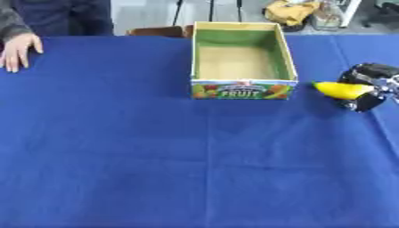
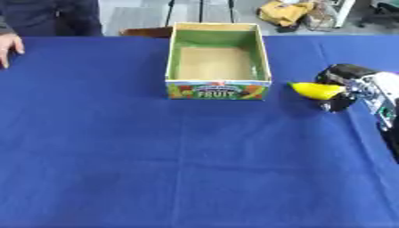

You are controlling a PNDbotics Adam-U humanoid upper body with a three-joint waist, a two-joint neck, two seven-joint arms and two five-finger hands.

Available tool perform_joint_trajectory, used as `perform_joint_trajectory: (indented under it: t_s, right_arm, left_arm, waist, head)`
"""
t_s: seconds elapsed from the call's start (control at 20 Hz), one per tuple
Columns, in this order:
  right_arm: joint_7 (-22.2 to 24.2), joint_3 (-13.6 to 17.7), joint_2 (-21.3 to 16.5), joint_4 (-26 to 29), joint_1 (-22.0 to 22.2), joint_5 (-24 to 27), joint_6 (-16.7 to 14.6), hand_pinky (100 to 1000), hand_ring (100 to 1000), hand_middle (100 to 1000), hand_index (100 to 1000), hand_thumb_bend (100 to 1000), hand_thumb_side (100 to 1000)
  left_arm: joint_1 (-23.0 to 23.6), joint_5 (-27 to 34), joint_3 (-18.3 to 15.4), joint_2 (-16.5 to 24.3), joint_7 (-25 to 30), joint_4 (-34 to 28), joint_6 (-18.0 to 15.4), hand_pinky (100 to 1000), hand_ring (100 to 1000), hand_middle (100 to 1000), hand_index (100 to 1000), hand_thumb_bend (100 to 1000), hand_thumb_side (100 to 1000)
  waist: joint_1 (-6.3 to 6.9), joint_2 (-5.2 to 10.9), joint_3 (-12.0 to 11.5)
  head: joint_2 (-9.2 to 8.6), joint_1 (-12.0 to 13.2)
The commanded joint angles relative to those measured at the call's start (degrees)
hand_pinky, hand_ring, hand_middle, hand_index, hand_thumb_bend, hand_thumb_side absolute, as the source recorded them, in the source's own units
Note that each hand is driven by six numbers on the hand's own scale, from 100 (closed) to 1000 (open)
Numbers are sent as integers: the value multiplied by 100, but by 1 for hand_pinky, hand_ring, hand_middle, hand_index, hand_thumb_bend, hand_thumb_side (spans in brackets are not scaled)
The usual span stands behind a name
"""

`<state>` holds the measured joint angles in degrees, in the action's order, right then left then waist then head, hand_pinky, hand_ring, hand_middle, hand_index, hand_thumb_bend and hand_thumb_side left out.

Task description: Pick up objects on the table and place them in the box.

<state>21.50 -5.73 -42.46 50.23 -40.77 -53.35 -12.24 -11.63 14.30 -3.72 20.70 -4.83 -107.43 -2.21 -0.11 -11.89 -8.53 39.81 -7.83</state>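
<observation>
Nothing on the near blue cloth [image 1: 156, 169]. Right hand [image 2: 348, 87] has its fingers open around a yellow banana [image 2: 314, 90], tip aimed toward the box [image 2: 219, 90], probably for dropping in. Box looks empty.

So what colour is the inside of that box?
Green walls with a tan cardboard floor inside the box; the left eye view shows it best.

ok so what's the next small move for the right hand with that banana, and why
Probably close the fingers on it, to grip it before lifting. The right hand has its fingers open round the banana, which sits just right of the box, near its front corner. The box looks empty inside, so nothing there blocks a drop.
</observation>
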Motion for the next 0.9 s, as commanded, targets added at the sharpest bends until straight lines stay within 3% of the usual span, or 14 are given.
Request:
perform_joint_trajectory:
  t_s: [0.05,0.9]
  right_arm:
    - [-9,4,-248,142,-71,64,-20,749,752,640,746,313,100]
    - [34,-22,-267,223,-90,42,-53,750,751,631,738,287,100]
  left_arm:
    - [-68,-1,-23,105,15,-110,-15,610,697,660,741,514,780]
    - [-55,-7,-29,123,13,-106,-17,610,697,660,740,519,777]
  waist:
    - [-12,120,9]
    - [-33,176,29]
  head:
    - [52,10]
    - [62,8]
